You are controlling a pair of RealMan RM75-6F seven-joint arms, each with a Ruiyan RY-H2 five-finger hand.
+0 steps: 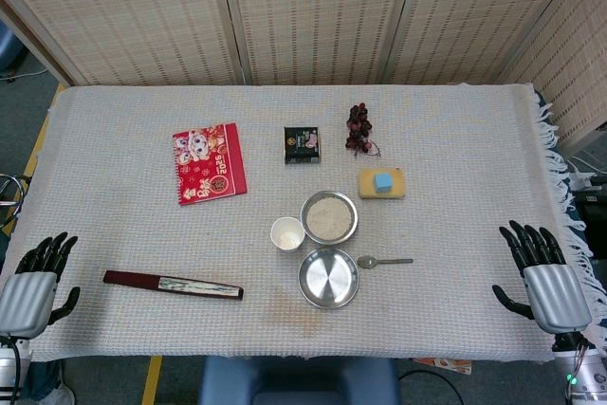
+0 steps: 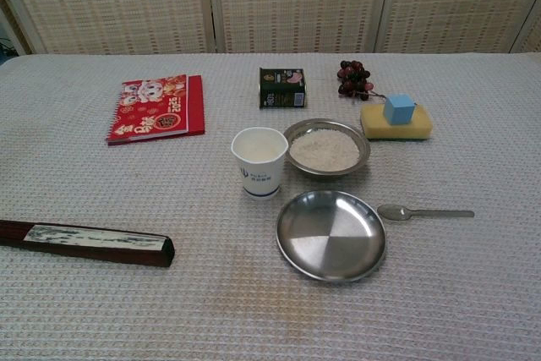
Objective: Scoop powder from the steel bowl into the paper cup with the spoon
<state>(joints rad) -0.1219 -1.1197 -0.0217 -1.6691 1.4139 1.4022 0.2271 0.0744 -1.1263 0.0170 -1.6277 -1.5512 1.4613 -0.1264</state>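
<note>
The left robot hand hovered above the near left corner of the worktop, back upward, its black fingers apart and pointing away from the robot, holding nothing. The right robot hand hovered above the near right corner in a mirrored pose, fingers spread, thumb out to the inside, empty. Only the head view showed them

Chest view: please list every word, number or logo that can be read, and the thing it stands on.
Nothing reads clearly.
Red booklet: gold characters and a cartoon, too blurred to read.
Paper cup: small blue mark, too small to read.
Dark green packet: printed label, blurred.
</note>
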